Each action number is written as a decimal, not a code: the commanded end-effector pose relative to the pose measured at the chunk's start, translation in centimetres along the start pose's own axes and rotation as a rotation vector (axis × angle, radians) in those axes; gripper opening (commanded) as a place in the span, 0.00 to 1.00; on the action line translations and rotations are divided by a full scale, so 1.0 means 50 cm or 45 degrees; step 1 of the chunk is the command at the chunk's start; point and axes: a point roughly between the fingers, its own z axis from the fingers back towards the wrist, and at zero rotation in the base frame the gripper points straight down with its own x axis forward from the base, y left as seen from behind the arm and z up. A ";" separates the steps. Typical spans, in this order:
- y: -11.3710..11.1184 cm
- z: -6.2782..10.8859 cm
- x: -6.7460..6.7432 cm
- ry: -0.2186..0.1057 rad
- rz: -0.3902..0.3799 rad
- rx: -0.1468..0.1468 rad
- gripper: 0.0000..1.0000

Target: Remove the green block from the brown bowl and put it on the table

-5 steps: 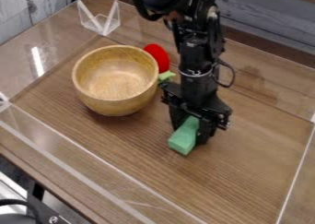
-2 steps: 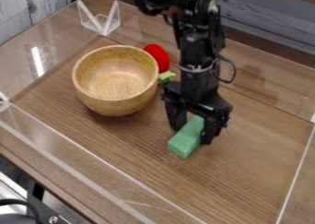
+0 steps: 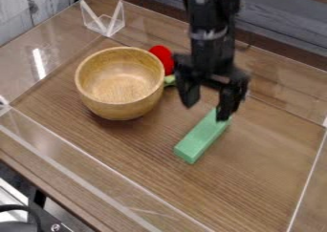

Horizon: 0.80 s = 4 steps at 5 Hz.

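The green block (image 3: 202, 139) lies flat on the wood-grain table (image 3: 115, 169), to the right of the brown bowl (image 3: 120, 82) and apart from it. The bowl's inside shows bare wood with nothing in it. My gripper (image 3: 211, 100) hangs just above the block's far end, open, with its two dark fingers (image 3: 186, 91) spread wide and nothing between them. The arm rises from it toward the top of the frame.
A red rounded toy (image 3: 163, 59) with a small green leaf sits behind the bowl's right side. Clear acrylic walls (image 3: 153, 212) edge the table at the front, left and right. A clear folded stand (image 3: 102, 19) is at the back left.
The gripper has opened, let go of the green block and risen above it. The block now lies flat on the table.
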 end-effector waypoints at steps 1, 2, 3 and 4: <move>-0.005 0.073 0.014 -0.104 -0.009 -0.010 1.00; 0.003 0.048 -0.006 -0.074 -0.044 0.001 1.00; 0.013 0.017 -0.023 -0.045 -0.076 0.010 1.00; 0.015 0.004 -0.019 -0.049 -0.080 0.020 1.00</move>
